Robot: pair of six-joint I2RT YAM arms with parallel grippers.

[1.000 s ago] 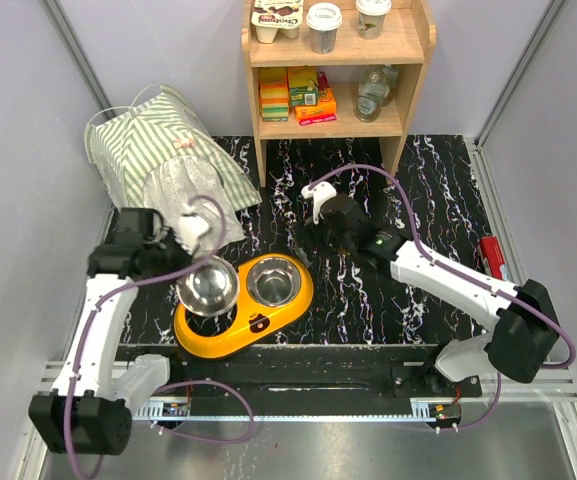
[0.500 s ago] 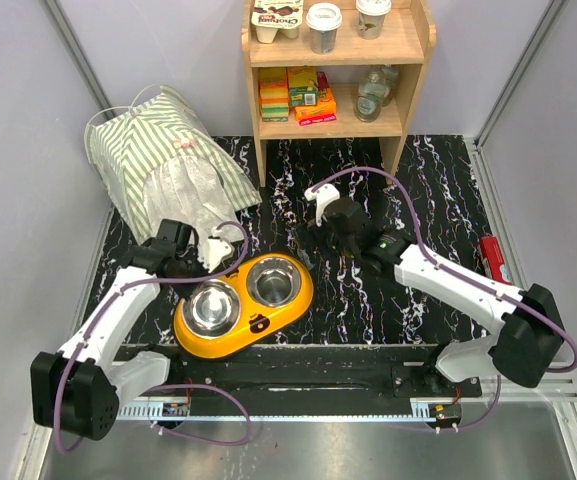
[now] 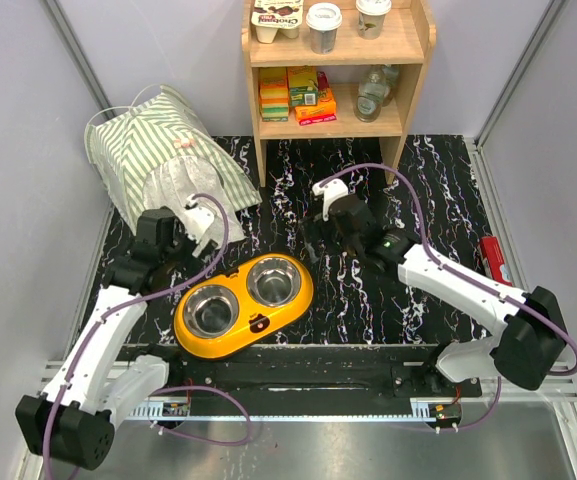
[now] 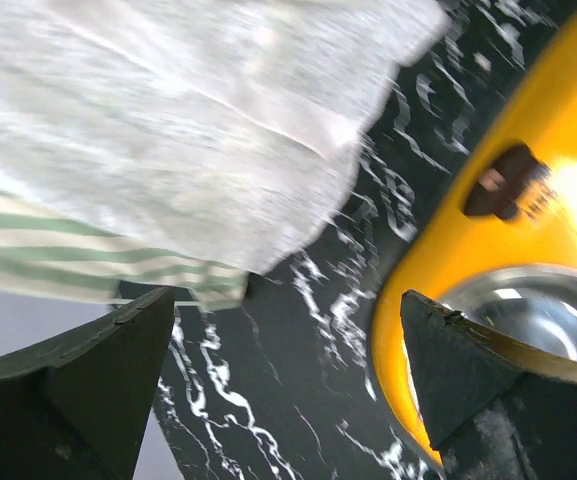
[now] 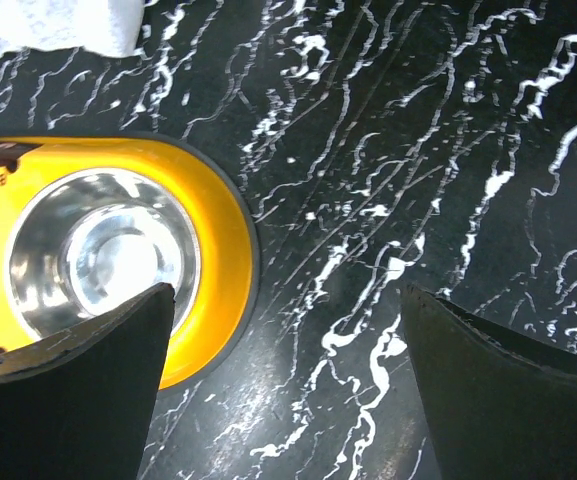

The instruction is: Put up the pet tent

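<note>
The pet tent (image 3: 163, 140) stands set up in the far-left corner of the table (image 3: 438, 200). Its striped green-and-white fabric is stretched taut by the left wall, and the white mesh panel spills toward the near side.

The left gripper (image 4: 286, 310) hangs just off the tent's near edge. Its jaws are spread wide with nothing between them. In the left wrist view, mesh and striped cloth fill the top. Bare black marbled table shows between the fingers (image 4: 88, 380), and the yellow bowl holder (image 3: 240, 338) is at the right.

The holder sits near the middle of the table's near edge, with 2 steel bowls (image 3: 208, 310) seated in it.

The right gripper (image 5: 286, 290) is also spread wide and empty. It hovers over bare table just beside the holder's far-right end, touching nothing.

A wooden shelf (image 3: 408, 45) stands at the far edge, holding cups, boxes and jars. A small red object (image 3: 490, 256) lies by the right edge.
</note>
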